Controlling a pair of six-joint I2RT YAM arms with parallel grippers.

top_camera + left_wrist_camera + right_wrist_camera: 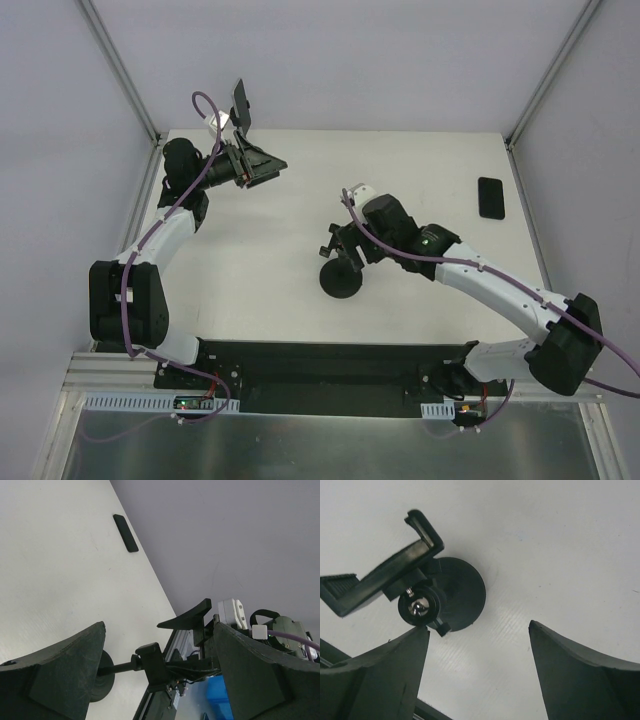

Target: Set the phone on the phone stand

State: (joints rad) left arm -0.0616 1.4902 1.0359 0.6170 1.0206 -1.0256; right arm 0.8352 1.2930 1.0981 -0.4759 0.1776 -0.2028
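Note:
The black phone (490, 197) lies flat near the table's far right edge; it also shows in the left wrist view (125, 532). The black phone stand (340, 279) has a round base, with an empty clamp (385, 582) on a ball joint above its base (465, 597). In the left wrist view the stand (150, 664) shows from the side. My right gripper (338, 252) is open just over the stand, its fingers (380, 675) apart, one close beside the ball joint, holding nothing. My left gripper (272, 168) is open and empty, raised at the far left.
Grey walls and aluminium frame posts (125, 80) enclose the white table (420, 160). The black base rail (320, 365) runs along the near edge. A blue box (220, 695) shows beyond the table edge in the left wrist view.

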